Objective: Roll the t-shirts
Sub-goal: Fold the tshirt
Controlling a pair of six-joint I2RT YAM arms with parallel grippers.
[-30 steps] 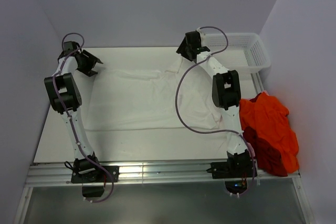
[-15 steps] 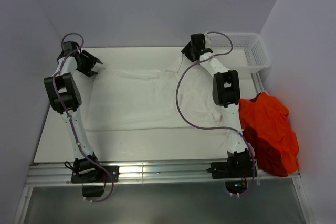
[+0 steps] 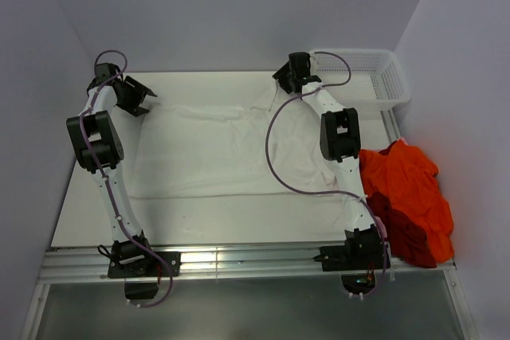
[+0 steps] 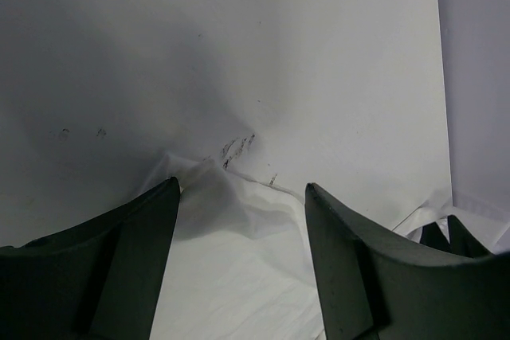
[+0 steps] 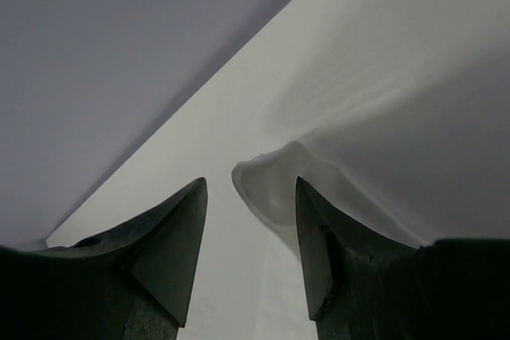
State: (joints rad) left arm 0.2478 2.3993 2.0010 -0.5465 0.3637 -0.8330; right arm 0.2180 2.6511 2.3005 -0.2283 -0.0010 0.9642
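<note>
The thin white cloth t-shirt (image 3: 215, 149) lies spread on the pale desk (image 3: 199, 216). The left gripper (image 4: 241, 189) stands open and the right gripper (image 5: 249, 189) is closing over its 2 far corners, holding nothing.

White mesh basket (image 3: 396, 85) at far right corner of table (image 3: 207, 220).

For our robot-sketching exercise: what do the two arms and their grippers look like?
The left arm and right arm have slim white links, bulky black joints and black bases. A thin purple cable loops along each. The left gripper and right gripper each have two dark, tapered fingers.
</note>
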